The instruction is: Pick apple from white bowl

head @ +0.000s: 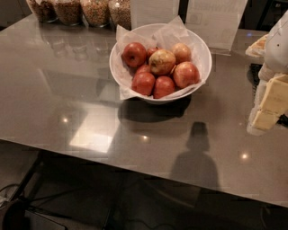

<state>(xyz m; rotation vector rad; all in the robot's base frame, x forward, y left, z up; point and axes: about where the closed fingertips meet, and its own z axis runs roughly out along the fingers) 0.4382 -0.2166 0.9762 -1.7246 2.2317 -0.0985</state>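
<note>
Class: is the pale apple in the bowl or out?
In: the apple rests atop red apples inside the bowl; the gripper hangs far right, apart.

Glossy grey table (pixel 54 67), glass jars (pixel 95 11) behind, dim light.

The glossy grey surface (pixel 67 90) carries four glass jars (pixel 67 11) of grain-like contents, set in a row along its far left edge. Two upright white cards (pixel 155 11) stand right of the jars. Cables (pixel 9 193) lie on the floor, lower left. The end effector (pixel 265 117) hangs above the surface's right edge.
</note>
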